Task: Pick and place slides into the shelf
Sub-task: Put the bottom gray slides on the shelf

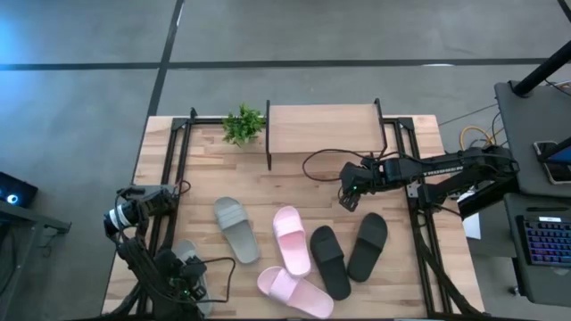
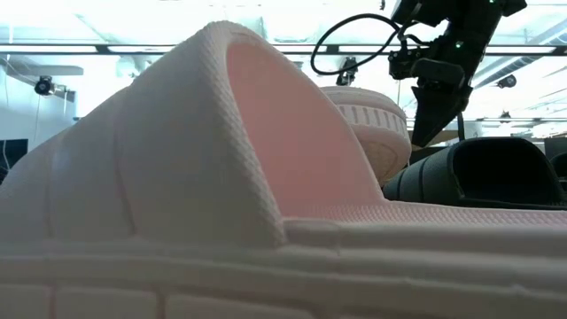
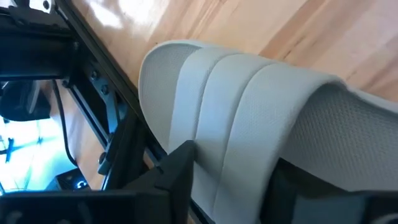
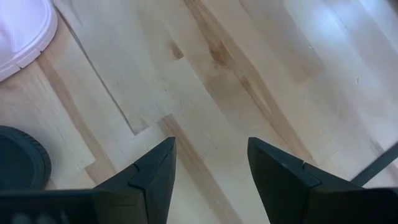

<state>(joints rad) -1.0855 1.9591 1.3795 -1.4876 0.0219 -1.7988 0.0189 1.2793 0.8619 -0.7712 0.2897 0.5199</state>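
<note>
The table (image 1: 294, 178) takes up the middle of the high view, a slatted wooden top with black rails down both sides. At its far edge stands the shelf (image 1: 321, 127), its light board bare, with a small green plant (image 1: 243, 124) just beside its left end.

5 slides lie loose in a row near the front: a grey one (image 1: 236, 229), 2 pink ones (image 1: 291, 239) (image 1: 294, 291) and 2 black ones (image 1: 329, 261) (image 1: 368, 245). None is on the shelf. The front pink slide touches the rear pink one and the left black one, and it fills most of the low view, hiding part of what is behind it. No writing or brand mark can be read on any slide.

The right gripper (image 1: 350, 197) hangs above bare wood between the shelf and the black pair; in its wrist view the fingers (image 4: 155, 171) stand apart with nothing between them.

The left gripper (image 1: 183, 278) sits at the front left corner over the 6th slide (image 3: 249, 106), a grey one that is largely covered by the arm from above. Its wrist view shows the strap close up and cut off, with dark gripper parts against it, but whether the fingers clasp it cannot be told.
</note>
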